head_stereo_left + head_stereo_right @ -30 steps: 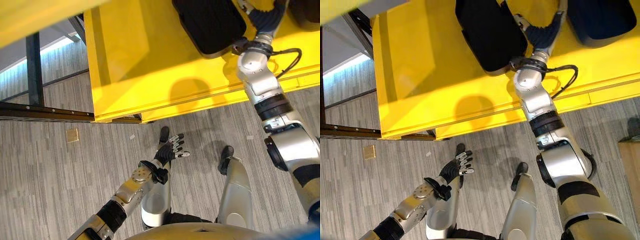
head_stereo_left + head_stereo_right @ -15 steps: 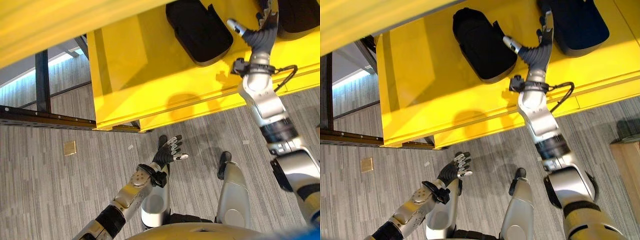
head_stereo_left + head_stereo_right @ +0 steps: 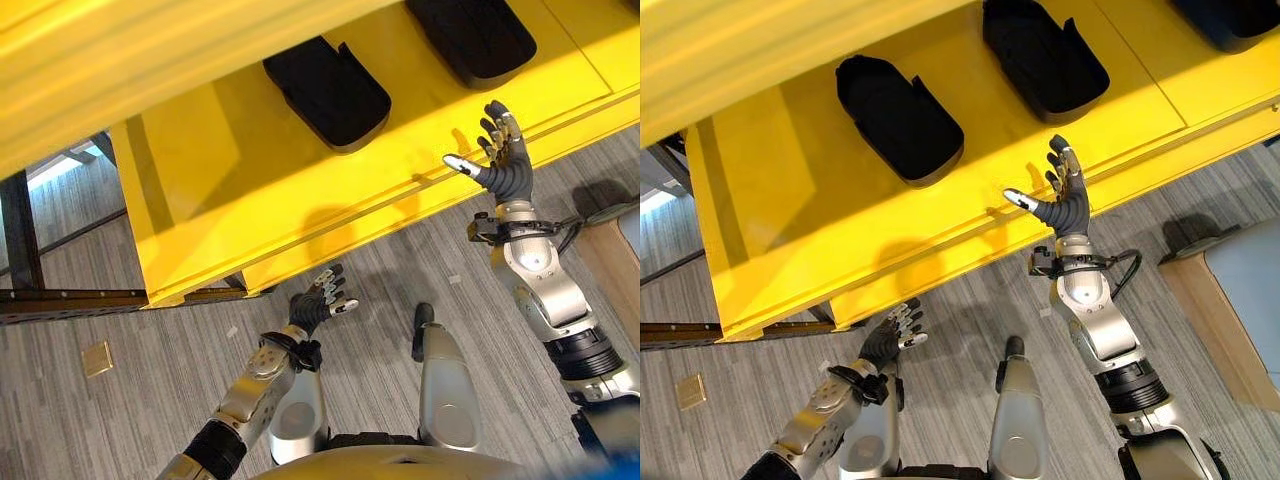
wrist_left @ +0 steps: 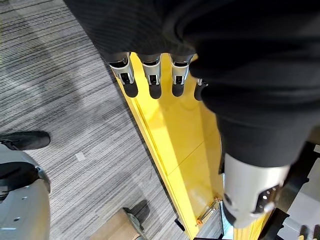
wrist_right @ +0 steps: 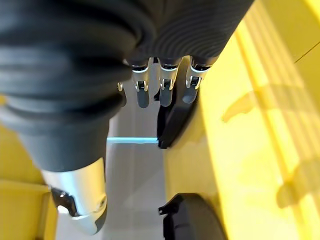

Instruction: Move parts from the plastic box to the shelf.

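Black moulded parts lie on the yellow shelf (image 3: pixel 220 170): one (image 3: pixel 325 90) at the middle, another (image 3: pixel 470 35) to its right, and a third (image 3: pixel 1230 12) at the far right edge. My right hand (image 3: pixel 502 165) is open with fingers spread, raised over the shelf's front edge and holding nothing. In the right wrist view its fingers (image 5: pixel 165 90) are straight, with two black parts (image 5: pixel 175 120) beyond them. My left hand (image 3: pixel 318 302) hangs low over the floor, open and empty; its fingers (image 4: pixel 150 80) point along the shelf's yellow edge.
A grey striped floor lies below the shelf, with a small tan square (image 3: pixel 97 358) on it at the left. A dark metal rail (image 3: pixel 60 297) runs under the shelf's left end. A wooden-edged grey surface (image 3: pixel 1230 300) stands at the right.
My right hand has drawn back from between the black parts to the shelf's front edge, still open. The camera has shifted, bringing more of the shelf into view. The left hand hardly moved.
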Available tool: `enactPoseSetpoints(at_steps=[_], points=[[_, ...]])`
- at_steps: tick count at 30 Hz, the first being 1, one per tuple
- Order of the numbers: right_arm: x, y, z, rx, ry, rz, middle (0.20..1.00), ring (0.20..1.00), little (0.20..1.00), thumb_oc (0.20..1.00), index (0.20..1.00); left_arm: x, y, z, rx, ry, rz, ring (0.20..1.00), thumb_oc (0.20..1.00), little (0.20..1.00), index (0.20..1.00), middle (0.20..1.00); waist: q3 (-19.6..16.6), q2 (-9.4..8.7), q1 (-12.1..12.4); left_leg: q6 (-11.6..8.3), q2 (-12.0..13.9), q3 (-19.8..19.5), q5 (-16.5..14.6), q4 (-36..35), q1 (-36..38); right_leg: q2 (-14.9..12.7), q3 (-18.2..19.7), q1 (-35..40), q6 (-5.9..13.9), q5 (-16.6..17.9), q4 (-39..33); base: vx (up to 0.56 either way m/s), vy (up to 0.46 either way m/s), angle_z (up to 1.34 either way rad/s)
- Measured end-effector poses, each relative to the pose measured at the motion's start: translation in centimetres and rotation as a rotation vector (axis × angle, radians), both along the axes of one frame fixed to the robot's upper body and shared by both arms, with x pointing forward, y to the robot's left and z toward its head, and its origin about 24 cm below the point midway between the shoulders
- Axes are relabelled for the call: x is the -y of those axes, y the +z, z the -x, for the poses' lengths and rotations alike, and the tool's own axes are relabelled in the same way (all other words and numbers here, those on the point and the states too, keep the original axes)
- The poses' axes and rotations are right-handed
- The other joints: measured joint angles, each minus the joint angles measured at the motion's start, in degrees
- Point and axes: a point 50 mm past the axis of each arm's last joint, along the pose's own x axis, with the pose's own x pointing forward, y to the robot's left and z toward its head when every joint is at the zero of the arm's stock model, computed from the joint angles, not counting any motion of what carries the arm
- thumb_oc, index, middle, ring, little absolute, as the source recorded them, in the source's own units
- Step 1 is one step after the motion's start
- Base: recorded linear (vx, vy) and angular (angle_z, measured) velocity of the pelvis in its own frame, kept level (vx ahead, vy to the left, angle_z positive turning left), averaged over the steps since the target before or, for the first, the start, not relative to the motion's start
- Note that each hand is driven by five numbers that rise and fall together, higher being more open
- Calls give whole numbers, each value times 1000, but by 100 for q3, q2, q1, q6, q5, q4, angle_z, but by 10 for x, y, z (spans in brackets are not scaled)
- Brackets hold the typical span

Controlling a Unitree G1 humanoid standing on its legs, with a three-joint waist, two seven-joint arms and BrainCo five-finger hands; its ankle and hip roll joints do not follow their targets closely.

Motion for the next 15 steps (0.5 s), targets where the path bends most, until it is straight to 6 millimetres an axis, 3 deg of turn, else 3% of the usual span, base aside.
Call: enactPoseSetpoints(at_steps=[2, 6, 10, 15], points=[[4, -6, 4, -32, 24, 31, 1000, 1000, 1000, 1000, 1000, -6, -3, 3, -17, 33, -11, 1000, 1000, 1000, 1000, 1000, -18, -39, -28, 12, 42, 78, 9, -51, 65, 29, 11, -2, -6, 0, 0, 16, -57, -15], [11, 3, -9, -18, -10, 65, 1000, 1000, 1000, 1000, 1000, -6, -3, 2, -19, 28, -13, 1000, 1000, 1000, 1000, 1000, -39, -32, -15, 34, 102, 91, 24, -46, 77, 112, 31, -9, -33, -8, 17, -1, -46, -5], [7, 33, -25, 66, 7, 104, 1000, 1000, 1000, 1000, 1000, -6, -5, 4, -31, -14, -43, 1000, 1000, 1000, 1000, 1000, -70, 16, 252, 82, 110, -4, 70, -53, -47, 119, -45, -118, -118, -71, 117, -12, -40, 9], [-6, 62, -31, 160, 57, 158, 1000, 1000, 1000, 1000, 1000, -8, -6, 4, -47, -42, -61, 1000, 1000, 1000, 1000, 1000, -78, 31, 522, 58, 81, -84, 113, -27, -184, 83, -95, -239, -124, -101, 225, -20, -38, 9]])
